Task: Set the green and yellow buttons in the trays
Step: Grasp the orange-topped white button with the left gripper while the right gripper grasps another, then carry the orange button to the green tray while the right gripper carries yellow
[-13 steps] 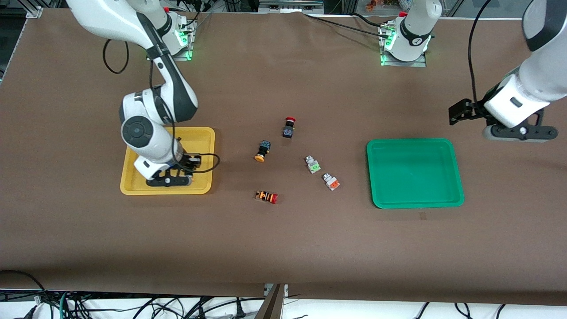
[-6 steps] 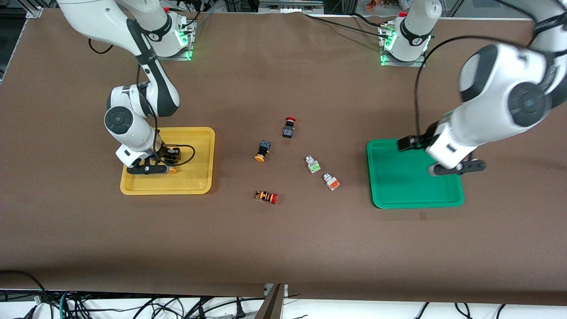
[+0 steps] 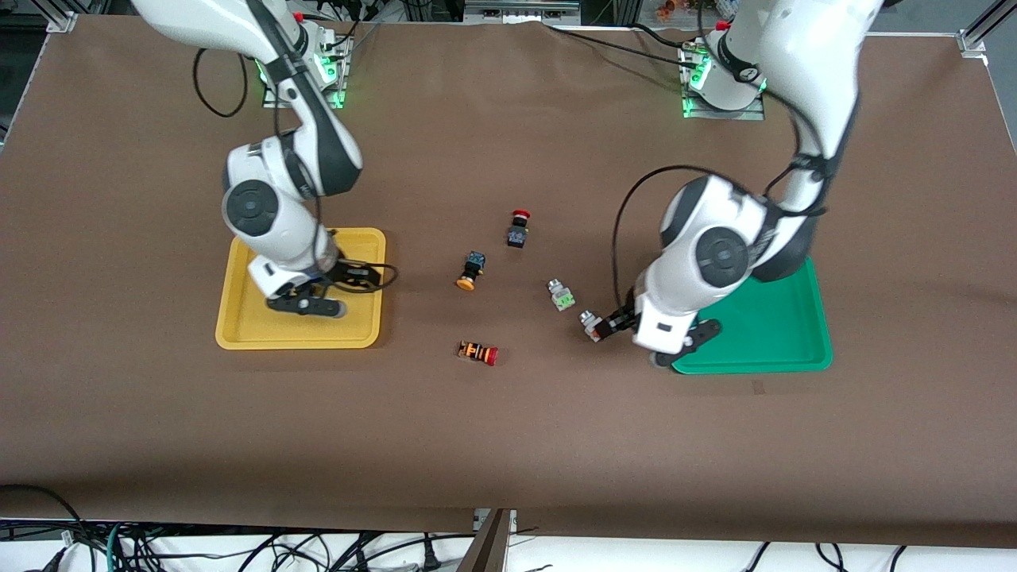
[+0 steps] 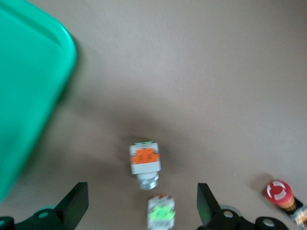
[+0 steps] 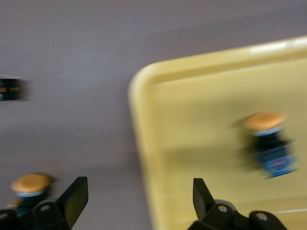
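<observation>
A yellow-capped black button [image 5: 268, 143] lies in the yellow tray [image 3: 238, 338]; the right arm hides it in the front view. My right gripper [image 3: 306, 306] is open and empty over that tray's edge [image 5: 140, 199]. A second yellow-capped button [image 3: 470, 272] lies mid-table. The green-faced grey button [image 3: 562, 295] and the orange-faced grey button [image 3: 592, 324] lie near the green tray [image 3: 786, 334]. My left gripper [image 3: 675, 343] is open and empty, over the table beside that tray, with both grey buttons [image 4: 145, 160] [image 4: 161, 211] below it [image 4: 141, 211].
A black button with a red cap [image 3: 518, 229] stands farther from the camera than the other buttons. An orange-striped button with a red cap [image 3: 478, 352] lies nearest the camera and shows in the left wrist view [image 4: 280, 191].
My left arm swung from its end of the table across the green tray to the grey buttons. My right gripper moved over the yellow tray toward its edge nearer the table's middle.
</observation>
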Controlling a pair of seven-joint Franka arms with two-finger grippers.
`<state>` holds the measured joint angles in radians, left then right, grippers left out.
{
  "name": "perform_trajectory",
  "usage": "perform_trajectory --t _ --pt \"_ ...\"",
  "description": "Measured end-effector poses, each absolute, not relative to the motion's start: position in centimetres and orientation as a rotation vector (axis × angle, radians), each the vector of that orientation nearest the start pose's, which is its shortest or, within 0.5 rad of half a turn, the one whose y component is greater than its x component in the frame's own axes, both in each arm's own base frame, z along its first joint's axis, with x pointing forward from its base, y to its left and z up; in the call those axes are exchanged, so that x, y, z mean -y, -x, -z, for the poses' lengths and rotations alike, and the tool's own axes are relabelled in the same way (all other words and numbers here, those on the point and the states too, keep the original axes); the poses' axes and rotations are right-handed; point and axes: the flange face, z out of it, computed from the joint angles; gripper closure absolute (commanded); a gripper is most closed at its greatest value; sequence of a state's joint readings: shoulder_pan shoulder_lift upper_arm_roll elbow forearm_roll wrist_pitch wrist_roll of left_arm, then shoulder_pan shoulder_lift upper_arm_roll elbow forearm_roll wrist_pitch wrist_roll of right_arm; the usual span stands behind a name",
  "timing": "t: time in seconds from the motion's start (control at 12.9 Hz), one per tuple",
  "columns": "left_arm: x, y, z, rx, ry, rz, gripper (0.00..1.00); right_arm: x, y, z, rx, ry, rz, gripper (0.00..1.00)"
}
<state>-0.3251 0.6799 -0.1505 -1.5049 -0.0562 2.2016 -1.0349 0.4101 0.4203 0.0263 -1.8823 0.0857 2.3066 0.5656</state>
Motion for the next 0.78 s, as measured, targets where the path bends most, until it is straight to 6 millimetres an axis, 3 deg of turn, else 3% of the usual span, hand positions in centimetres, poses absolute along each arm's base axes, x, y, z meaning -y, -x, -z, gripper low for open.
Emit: perform_trajectory --t 0.23,0.31,0.47,0.54,0.62,0.7,0.78 --pt "35.1 -62.5 -21.4 1.125 2.995 -0.122 0.0 -36.7 -55.2 -25.3 -0.482 3.015 -0.076 0.04" --pt "35.5 -62.0 -20.4 1.132 2.976 -0.131 0.0 -38.9 -54.5 -24.0 -0.516 3.001 -0.066 0.04" --pt "35.0 -62.2 -19.4 1.137 2.955 -0.128 0.0 -41.1 -53.4 -21.3 -0.557 2.982 -0.049 0.05" --pt "34.3 -62.5 -19.0 1.147 2.946 -0.118 0.11 -41.5 -53.1 -20.3 -0.563 2.979 -0.046 0.09" --pt "33.9 -62.8 -18.5 1.16 2.948 -0.101 0.56 -41.5 -53.0 -19.4 -0.569 2.979 -0.046 0.15" --pt "33.8 -63.0 -17.8 1.168 2.953 -0.089 0.77 -41.5 -53.0 -18.8 -0.572 2.979 -0.046 0.24" --pt "33.8 -62.9 -17.2 1.169 2.955 -0.088 0.91 -41.4 -53.0 -18.4 -0.575 2.98 -0.047 0.33"
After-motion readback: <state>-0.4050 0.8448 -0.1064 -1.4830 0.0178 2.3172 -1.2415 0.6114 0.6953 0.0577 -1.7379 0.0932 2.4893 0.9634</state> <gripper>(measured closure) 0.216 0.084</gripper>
